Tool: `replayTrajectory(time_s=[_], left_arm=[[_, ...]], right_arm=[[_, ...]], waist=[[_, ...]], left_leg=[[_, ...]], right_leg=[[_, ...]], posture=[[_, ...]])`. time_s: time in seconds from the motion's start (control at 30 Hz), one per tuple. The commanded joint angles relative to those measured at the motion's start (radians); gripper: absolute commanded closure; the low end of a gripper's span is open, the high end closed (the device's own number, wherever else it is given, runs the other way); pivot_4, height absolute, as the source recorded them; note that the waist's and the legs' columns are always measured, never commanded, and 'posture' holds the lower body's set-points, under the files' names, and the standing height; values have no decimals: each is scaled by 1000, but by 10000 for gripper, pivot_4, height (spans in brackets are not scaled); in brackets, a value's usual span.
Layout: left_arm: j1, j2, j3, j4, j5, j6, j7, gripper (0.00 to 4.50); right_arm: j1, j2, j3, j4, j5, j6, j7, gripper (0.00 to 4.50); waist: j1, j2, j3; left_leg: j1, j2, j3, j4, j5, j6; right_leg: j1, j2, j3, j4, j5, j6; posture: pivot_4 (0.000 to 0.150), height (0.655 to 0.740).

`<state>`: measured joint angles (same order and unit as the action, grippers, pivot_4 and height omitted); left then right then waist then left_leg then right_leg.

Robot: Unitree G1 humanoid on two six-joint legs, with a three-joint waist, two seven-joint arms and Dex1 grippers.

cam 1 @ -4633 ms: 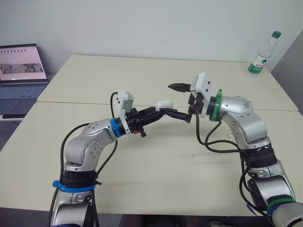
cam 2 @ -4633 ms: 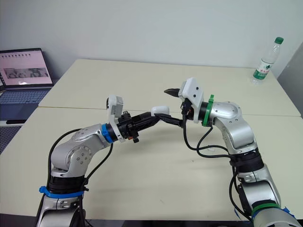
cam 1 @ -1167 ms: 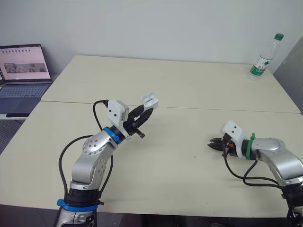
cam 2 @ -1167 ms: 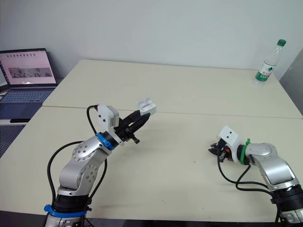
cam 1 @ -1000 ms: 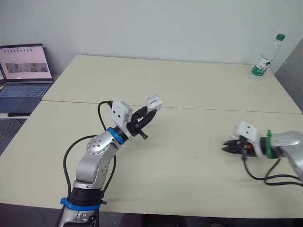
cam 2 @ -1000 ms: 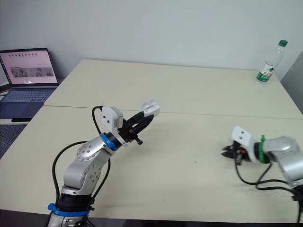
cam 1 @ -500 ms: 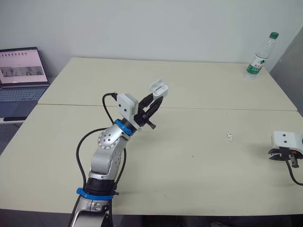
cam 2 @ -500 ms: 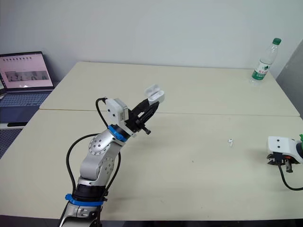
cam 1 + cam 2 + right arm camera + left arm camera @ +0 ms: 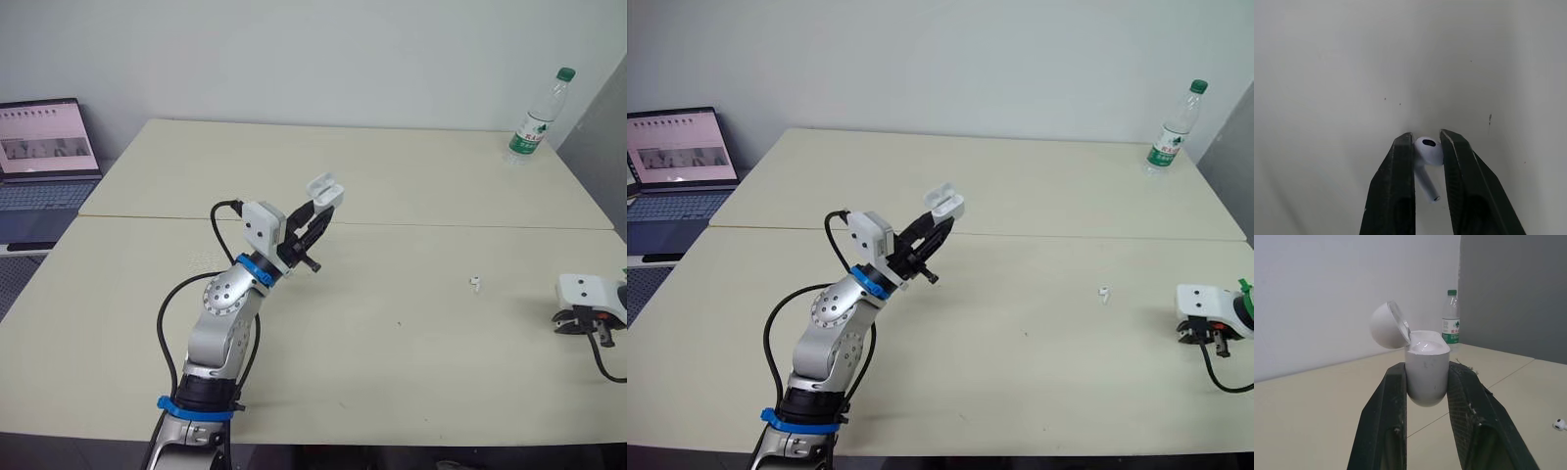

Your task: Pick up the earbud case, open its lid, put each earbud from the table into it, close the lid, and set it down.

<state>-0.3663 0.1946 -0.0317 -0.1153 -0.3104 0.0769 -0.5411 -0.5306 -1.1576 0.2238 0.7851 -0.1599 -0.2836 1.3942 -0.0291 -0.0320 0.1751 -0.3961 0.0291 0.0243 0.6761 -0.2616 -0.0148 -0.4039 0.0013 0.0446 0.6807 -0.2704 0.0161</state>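
Observation:
The white earbud case (image 9: 325,189) is held up above the table's middle left, lid swung open, with my left gripper (image 9: 315,208) shut on its body. In the left wrist view the case (image 9: 1425,374) sits upright between the two black fingers. My right gripper (image 9: 580,324) is low over the table at the far right. In the right wrist view its fingers press both sides of a white earbud (image 9: 1428,148) lying on the tabletop. A second earbud (image 9: 475,284) lies on the table, to the left of the right gripper.
A plastic water bottle (image 9: 534,117) stands at the back right corner. An open laptop (image 9: 44,157) sits on a lower surface off the table's left side. A seam (image 9: 441,225) runs across the table behind the case.
The case lid, shut when both grippers met at it, now stands open. My right gripper has left the middle of the table for the far right, and now brackets an earbud.

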Motion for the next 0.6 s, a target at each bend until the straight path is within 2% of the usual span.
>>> replayTrajectory(time_s=[0.03,0.27,0.6], left_arm=[[-18,7,8,-40,-4,-21,-4,37059],[-20,11,4,-37,-6,-21,-9,37059],[-32,15,16,-21,0,-32,-14,37059]], right_arm=[[-6,17,-2,19,-10,-18,-2,27284],[-1,-14,1,51,-38,-67,10,27284],[-12,-27,7,70,-72,-37,12,27284]], waist=[[0,0,0],[1,0,0],[7,0,0]], left_leg=[[0,0,0,0,0,0],[0,0,0,0,0,0],[0,-1,0,1,0,0]], right_leg=[[0,0,0,0,0,0],[0,0,0,0,0,0],[1,-2,0,0,0,1]], posture=[[1500,7400],[1500,7400],[1500,7400]])
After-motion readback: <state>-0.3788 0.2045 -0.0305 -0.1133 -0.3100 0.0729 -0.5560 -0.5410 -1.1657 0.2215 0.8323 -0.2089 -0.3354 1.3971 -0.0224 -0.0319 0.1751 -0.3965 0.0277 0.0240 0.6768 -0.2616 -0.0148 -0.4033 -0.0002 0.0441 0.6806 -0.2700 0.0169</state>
